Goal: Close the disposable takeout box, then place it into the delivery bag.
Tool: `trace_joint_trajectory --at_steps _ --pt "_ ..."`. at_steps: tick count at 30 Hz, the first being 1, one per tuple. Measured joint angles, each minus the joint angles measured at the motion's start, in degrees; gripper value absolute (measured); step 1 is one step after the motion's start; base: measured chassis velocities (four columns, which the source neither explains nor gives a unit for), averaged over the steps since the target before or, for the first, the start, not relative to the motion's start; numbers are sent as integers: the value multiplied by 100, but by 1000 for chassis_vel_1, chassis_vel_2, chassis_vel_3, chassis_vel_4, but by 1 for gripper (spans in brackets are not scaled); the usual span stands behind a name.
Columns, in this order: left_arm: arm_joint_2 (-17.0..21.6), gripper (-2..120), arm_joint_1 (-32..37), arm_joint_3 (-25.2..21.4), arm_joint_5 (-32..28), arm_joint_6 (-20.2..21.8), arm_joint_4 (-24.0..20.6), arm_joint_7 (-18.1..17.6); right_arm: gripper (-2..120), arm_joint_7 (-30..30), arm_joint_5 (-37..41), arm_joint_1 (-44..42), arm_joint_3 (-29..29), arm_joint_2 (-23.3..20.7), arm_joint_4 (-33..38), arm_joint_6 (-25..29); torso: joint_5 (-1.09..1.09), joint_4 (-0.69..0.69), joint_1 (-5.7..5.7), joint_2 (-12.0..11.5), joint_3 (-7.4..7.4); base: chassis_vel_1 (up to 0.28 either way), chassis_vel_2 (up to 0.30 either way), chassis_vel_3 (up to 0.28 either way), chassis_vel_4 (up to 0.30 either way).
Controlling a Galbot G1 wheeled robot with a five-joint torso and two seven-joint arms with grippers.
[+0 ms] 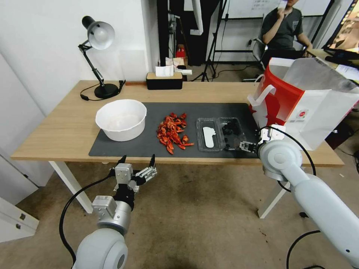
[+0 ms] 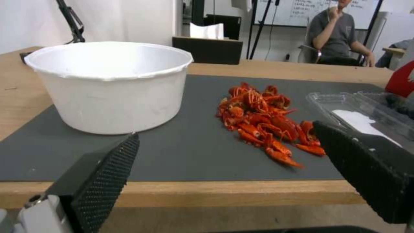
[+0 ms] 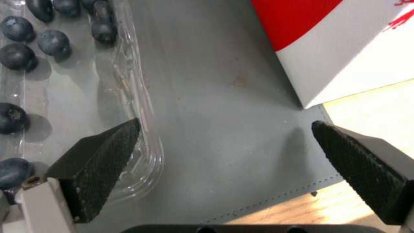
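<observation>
The clear plastic hinged takeout box (image 1: 220, 133) lies open on the desk. The right gripper (image 3: 224, 152) has fingers spread, one over its rim; pressing could skid it toward the red-and-white paper delivery bag (image 1: 303, 101) just beyond the other finger. The left gripper (image 1: 137, 162), fingers spread, hangs before the desk.

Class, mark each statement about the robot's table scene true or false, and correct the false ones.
1. The clear plastic hinged takeout box lies open on the dark mat. True.
2. The right gripper is shut on the box. False: its fingers are open, one over the box's rim.
3. The red-and-white paper delivery bag stands at the robot's right of the box. True.
4. The round white bowl holds the red shells. False: they lie on the mat beside it.
5. The left gripper touches the bowl. False: it hangs open before the table edge.
</observation>
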Motion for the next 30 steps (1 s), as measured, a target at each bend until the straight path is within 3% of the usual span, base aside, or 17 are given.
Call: trace_joint_trajectory --at_steps 11,18,20,21,23,24,26,27,30 --pt "48 100 -23 4 -43 -1 4 -2 100 -88 1 -166 202 -30 218 8 0 0 0 0 0 0 0 0 0" --pt "46 100 -16 5 -48 -10 1 -4 100 -768 -217 -493 604 -128 684 365 0 1 1 1 0 0 0 0 0" --pt "48 100 -2 3 -49 -55 -7 -5 100 -1497 -434 -812 846 -227 1022 774 0 1 1 2 0 0 0 0 0" --pt "48 100 -2 3 -49 -55 -7 -5 100 -1497 -434 -812 846 -227 1022 774 0 1 1 2 0 0 0 0 0" --pt "71 100 5 -30 -92 -174 -7 8 100 -2915 -1160 -1441 1146 -352 1408 1571 -1 0 0 2 0 0 0 0 0" --pt "71 100 5 -30 -92 -174 -7 8 100 -2915 -1160 -1441 1146 -352 1408 1571 -1 0 0 2 0 0 0 0 0" --pt "86 100 3 -52 -126 -210 -4 11 100 -4562 -2701 -2334 1466 -302 1568 2835 0 -1 0 2 -1 0 0 0 0" --pt "86 100 3 -52 -126 -210 -4 11 100 -4562 -2701 -2334 1466 -302 1568 2835 0 -1 0 2 -1 0 0 0 0" --pt "122 100 2 -53 -152 -253 22 18 100 -5721 -4227 -3292 2004 3 1630 4113 0 0 0 2 -1 0 0 0 0"
